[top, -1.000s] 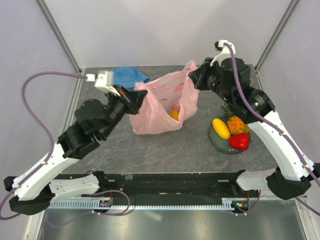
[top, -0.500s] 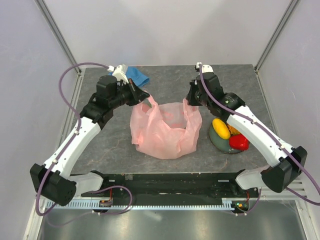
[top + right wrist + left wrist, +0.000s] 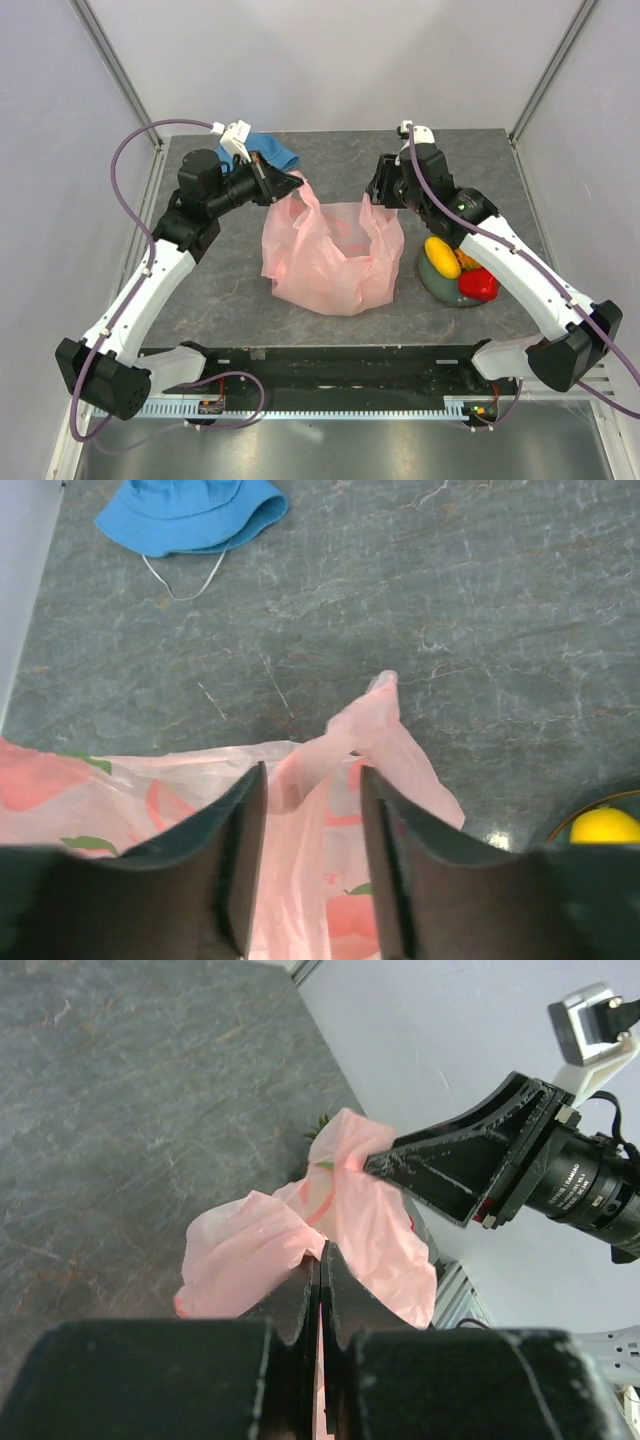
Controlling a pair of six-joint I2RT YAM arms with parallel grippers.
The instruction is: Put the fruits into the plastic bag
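Bag pinched by one handle; fruits to its right.
The pink bag [image 3: 330, 255] slumps between the arms. The left gripper [image 3: 320, 1260] is clamped on its left handle, and the right gripper [image 3: 310, 775] stands parted astride its right handle. The fruits [image 3: 458, 270] lie right of the bag, nearest the right arm.

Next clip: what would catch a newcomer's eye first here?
The pink plastic bag slumped mid-table, its two handles drawn up toward the arms: the left gripper is pinched shut on one, the right gripper has its fingers apart around the other. Next, the bright fruits on a dark plate right of the bag, and a blue hat at the far edge.
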